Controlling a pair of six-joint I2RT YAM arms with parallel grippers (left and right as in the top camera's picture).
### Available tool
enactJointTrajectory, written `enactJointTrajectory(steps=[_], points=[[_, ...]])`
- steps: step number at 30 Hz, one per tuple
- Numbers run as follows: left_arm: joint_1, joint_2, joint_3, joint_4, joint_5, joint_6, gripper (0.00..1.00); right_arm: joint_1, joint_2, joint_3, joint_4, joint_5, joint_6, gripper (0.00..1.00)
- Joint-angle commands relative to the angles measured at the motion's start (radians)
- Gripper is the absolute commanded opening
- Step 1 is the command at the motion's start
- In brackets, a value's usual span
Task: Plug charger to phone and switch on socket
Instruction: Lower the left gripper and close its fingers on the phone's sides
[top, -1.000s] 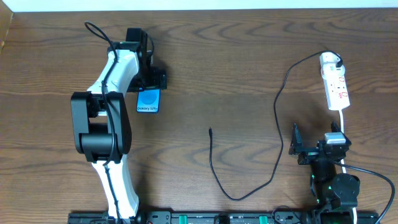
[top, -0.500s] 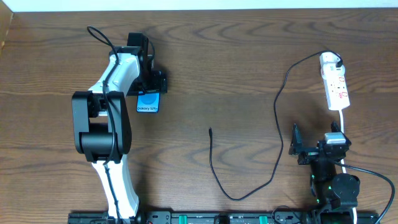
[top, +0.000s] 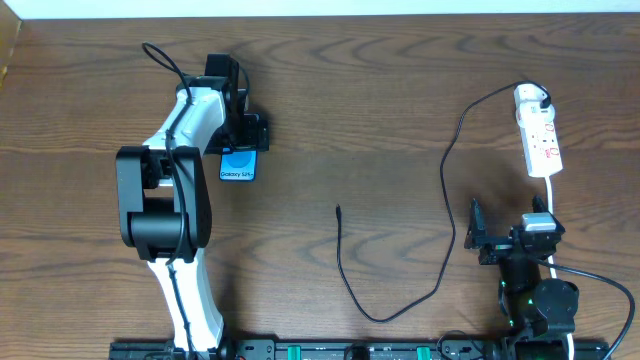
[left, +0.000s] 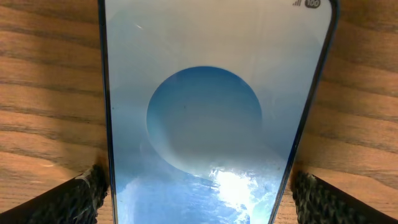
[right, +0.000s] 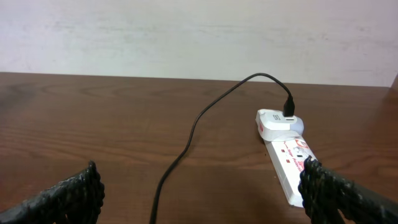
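While the phone lies flat on the bench at the far left, its bright blue screen faces up and shows a large round shape. The left claw hangs low over it, spread wide, with one dark finger just beside each long edge. Whether the fingers touch the phone cannot be told, and it is not lifted.

A thin black charger cable lies loose on the bench. Its small plug tip sits near the middle, well apart from the phone. The cable loops toward the near edge, then runs up to a white adapter plugged into the far end of the white power strip at the far right.

The right claw sits near the bench's front edge, released and holding nothing.

Compared with a second ago, the left arm has shifted very slightly. The phone, cable, power strip and right arm have not moved.
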Motion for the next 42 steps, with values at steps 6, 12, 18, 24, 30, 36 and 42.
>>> enactJointTrajectory(steps=[6,12,18,24,30,36,42], points=[[-0.003,0.014,-0.008,0.011,-0.021,0.072,0.98,0.009,-0.006,-0.002,-0.005,0.005,0.007,0.99],[-0.011,0.014,-0.008,0.026,-0.019,0.068,0.98,0.009,-0.006,-0.002,-0.005,0.005,0.007,0.99],[-0.014,0.014,-0.009,0.026,-0.020,0.068,0.98,0.009,-0.006,-0.002,-0.005,0.005,0.007,0.99],[-0.013,0.014,-0.014,0.026,-0.021,0.068,0.99,0.009,-0.006,-0.002,-0.005,0.005,0.007,0.99],[-0.014,0.014,-0.018,0.025,-0.020,0.068,0.99,0.009,-0.006,-0.002,-0.005,0.005,0.007,0.99],[-0.014,0.014,-0.018,0.018,-0.020,0.068,0.99,0.009,-0.006,-0.002,-0.005,0.005,0.007,0.99],[-0.014,0.014,-0.020,-0.002,-0.020,0.068,0.99,0.009,-0.006,-0.002,-0.005,0.005,0.007,0.99]])
